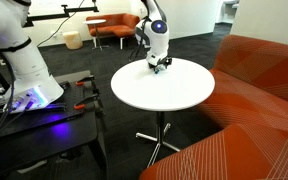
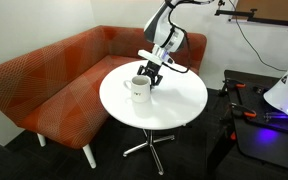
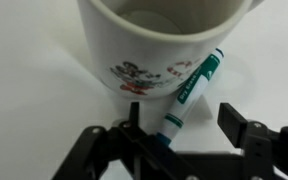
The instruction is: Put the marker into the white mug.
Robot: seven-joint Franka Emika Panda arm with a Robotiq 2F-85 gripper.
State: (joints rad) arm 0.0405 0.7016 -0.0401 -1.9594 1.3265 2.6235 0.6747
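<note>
The white mug with a small coloured picture on its side fills the top of the wrist view; it also stands on the round table in an exterior view. The teal marker lies slanted right beside the mug's side, its far end close to the mug wall. My gripper is open, low over the table, with the marker's near end between the fingers, close to the left one. In the exterior views the gripper is down at the table next to the mug. The marker shows only as a small teal bit at the fingers in the first of them.
The round white table stands on a single pedestal. An orange sofa wraps around it. A black cart with the robot base and tools stands beside the table.
</note>
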